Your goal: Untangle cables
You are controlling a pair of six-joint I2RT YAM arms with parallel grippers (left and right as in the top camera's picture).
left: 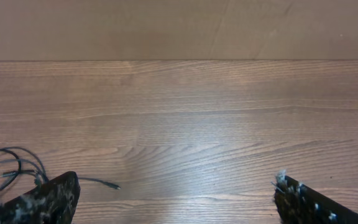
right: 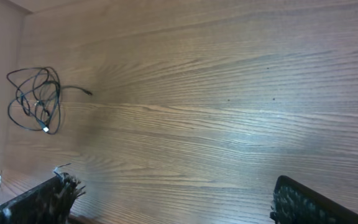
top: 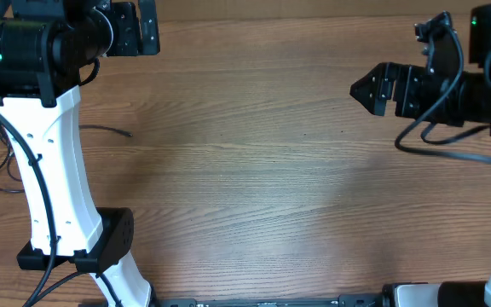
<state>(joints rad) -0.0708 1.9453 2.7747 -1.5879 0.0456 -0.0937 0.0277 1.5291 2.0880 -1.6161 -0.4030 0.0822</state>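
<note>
Cables (right: 36,99) lie knotted at the left edge of the surface (top: 254,170); left pincer (left: 178,183) and right pincer (right: 171,182) hover spread wide and empty, seemingly readied for a grasp.

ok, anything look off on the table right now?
Only the cables: a knotted heap on the left side of the table, partly hidden under the left arm in the overhead view, one plug end trailing out. Nothing spilled or damaged. Left gripper and right gripper are open, empty, clear of it.
</note>
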